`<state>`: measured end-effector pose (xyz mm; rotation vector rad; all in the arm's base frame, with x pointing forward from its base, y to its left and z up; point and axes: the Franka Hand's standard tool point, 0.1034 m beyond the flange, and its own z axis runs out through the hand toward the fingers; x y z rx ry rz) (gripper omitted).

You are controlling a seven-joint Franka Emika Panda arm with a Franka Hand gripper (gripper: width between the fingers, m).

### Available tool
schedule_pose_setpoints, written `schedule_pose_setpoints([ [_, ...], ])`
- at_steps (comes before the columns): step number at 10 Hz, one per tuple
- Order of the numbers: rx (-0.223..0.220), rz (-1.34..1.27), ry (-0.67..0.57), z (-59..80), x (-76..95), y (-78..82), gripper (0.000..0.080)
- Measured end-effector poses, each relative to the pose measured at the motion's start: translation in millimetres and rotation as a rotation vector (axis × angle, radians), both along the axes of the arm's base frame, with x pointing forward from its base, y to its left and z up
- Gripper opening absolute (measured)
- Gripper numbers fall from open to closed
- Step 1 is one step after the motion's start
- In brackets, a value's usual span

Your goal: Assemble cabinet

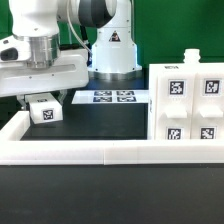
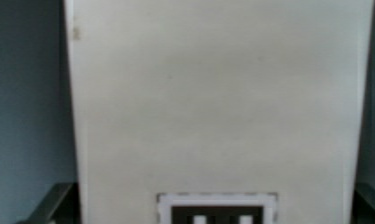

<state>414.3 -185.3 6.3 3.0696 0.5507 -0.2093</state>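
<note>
The cabinet body [image 1: 185,105], a large white box with tagged panels, stands at the exterior view's right against the front rail. My gripper [image 1: 41,98] is at the exterior view's left, pointing down, shut on a small white tagged panel [image 1: 43,109] held at or just above the black table. In the wrist view this panel [image 2: 210,100] fills most of the picture, with its black-and-white tag [image 2: 216,210] at the edge. Dark fingers [image 2: 52,205] show beside it, and the gripper [image 2: 216,205] spans the panel's width.
The marker board [image 1: 112,97] lies flat on the table behind, between the gripper and the cabinet body. A low white rail frame [image 1: 90,150] borders the table's front and left side. The robot's base [image 1: 112,45] stands at the back.
</note>
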Motion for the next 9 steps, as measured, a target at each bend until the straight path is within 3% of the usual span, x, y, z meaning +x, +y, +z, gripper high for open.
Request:
schedule_pose_setpoints([
  [5, 0.027, 0.033, -0.026, 65.8, 28.5, 51.1, 0.0546],
  [7, 0.033, -0.003, -0.039, 100.6, 45.5, 90.0, 0.0546],
  [9, 0.031, -0.023, -0.053, 119.2, 61.7, 121.1, 0.0546],
])
